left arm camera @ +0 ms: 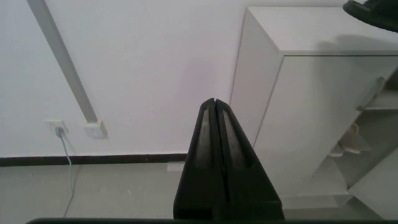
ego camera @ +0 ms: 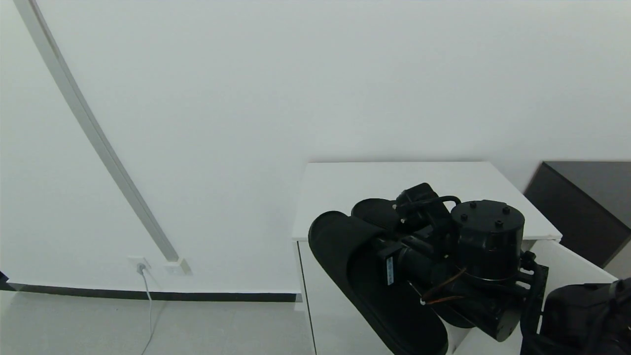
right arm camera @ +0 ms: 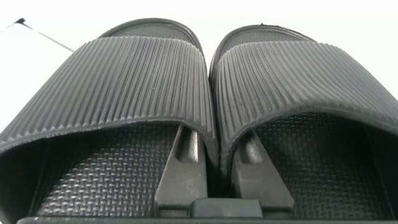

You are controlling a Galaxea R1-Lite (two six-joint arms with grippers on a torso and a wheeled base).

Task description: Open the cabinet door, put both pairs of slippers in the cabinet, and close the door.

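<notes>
My right gripper (right arm camera: pixel 217 155) is clamped on the black slippers (ego camera: pixel 365 266), reaching under both straps, held aloft before the white cabinet (ego camera: pixel 394 182). My left gripper (left arm camera: pixel 215 106) is closed, empty. Cabinet stands open; possibly a pale pair (left arm camera: pixel 351 140) inside

the right arm (ego camera: pixel 485 246) holds a pair of black slippers (ego camera: pixel 340 246), side by side and tilted, in front of the top front edge of the white cabinet (ego camera: pixel 394 180). the cabinet door (ego camera: pixel 572 264) stands swung out at the right. a slanted conduit (ego camera: pixel 93 128) crosses the wall (ego camera: pixel 296 74) down to a socket (ego camera: pixel 140 264) with a cable (ego camera: pixel 149 305).
</notes>
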